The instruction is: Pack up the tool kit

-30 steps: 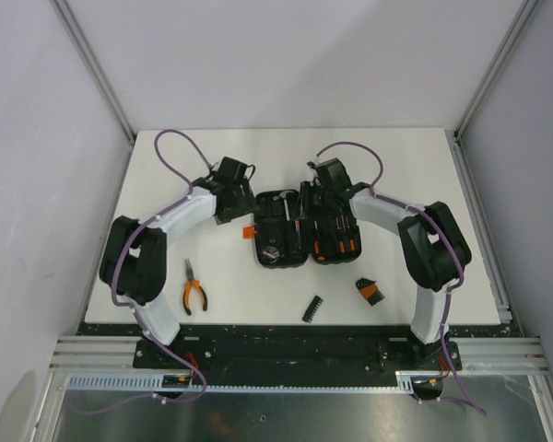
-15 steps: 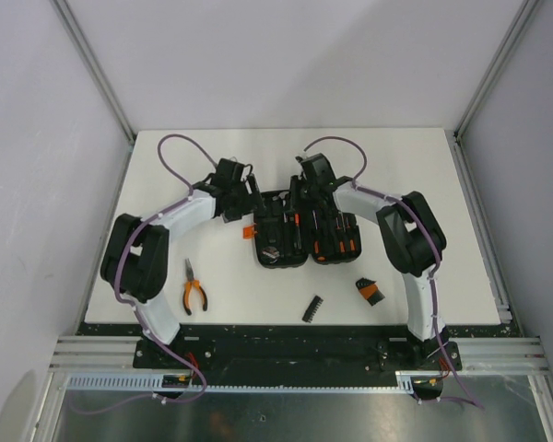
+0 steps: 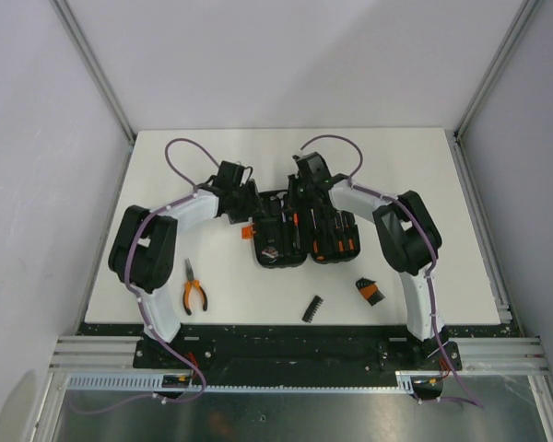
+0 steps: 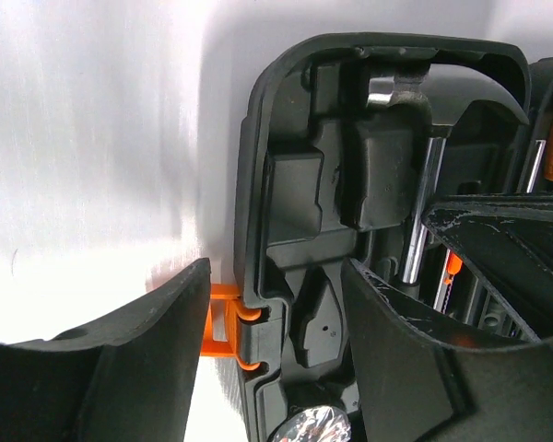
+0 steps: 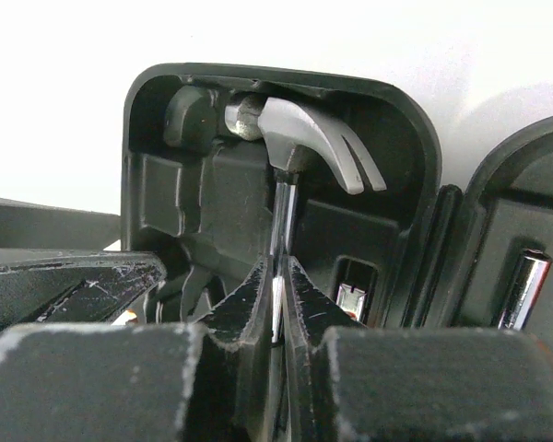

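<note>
Looking down from overhead, the open tool kit case (image 3: pixel 300 241) lies mid-table (image 3: pixel 396 166) with both grippers bunched over its far end; finger state unreadable there. Right wrist view settles it: right gripper (image 5: pixel 276 308) nearly shut at the chrome shaft of the hammer (image 5: pixel 304 138), head at the far end of the left half. Left wrist view: left gripper (image 4: pixel 275 295) spread wide, straddling the case's outer wall by the orange latch (image 4: pixel 223 327), holding nothing. Loose near the front edge, well apart from the case: pliers (image 3: pixel 194 287), black bit strip (image 3: pixel 312 308), small black-orange piece (image 3: pixel 369 292).
</note>
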Controlling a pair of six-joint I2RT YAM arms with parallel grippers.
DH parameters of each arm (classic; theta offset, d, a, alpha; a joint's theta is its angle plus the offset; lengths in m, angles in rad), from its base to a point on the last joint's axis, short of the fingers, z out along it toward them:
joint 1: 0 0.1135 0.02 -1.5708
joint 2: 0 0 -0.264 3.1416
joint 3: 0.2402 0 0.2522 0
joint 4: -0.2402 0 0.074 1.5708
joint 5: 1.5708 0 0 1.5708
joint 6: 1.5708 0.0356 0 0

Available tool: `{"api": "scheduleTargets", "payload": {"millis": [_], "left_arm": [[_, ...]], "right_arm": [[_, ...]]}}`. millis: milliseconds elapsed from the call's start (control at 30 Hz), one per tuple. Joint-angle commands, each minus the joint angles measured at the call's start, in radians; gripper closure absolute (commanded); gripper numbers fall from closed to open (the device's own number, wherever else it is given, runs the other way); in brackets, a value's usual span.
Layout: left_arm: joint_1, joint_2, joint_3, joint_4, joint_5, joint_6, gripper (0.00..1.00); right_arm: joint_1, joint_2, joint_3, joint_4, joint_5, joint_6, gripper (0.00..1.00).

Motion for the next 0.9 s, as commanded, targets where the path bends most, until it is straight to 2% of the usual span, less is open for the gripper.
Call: {"api": "scheduleTargets", "payload": {"millis": [0,267,633,867], "left_arm": [[0.012,-0.014,0.025,0.032,0.011,0.044,0.37],[0.018,-0.065,0.078,0.032,-0.033,0.086,0.38],[0.037,-0.128,0.060,0.032,-0.024,0.078,0.38],[0.041,-0.128,0.037,0.033,-0.024,0.077,0.38]], "right_arm": [[0.014,-0.047,0.062,-0.037,0.141,-0.059,0.90],[0.055,0.020,0.152,-0.112,0.160,-0.186,0.99],[0.097,0.149,0.202,-0.240,0.278,-0.182,1.00],[0.118,0.101,0.203,-0.220,0.326,-0.211,1.00]]}}
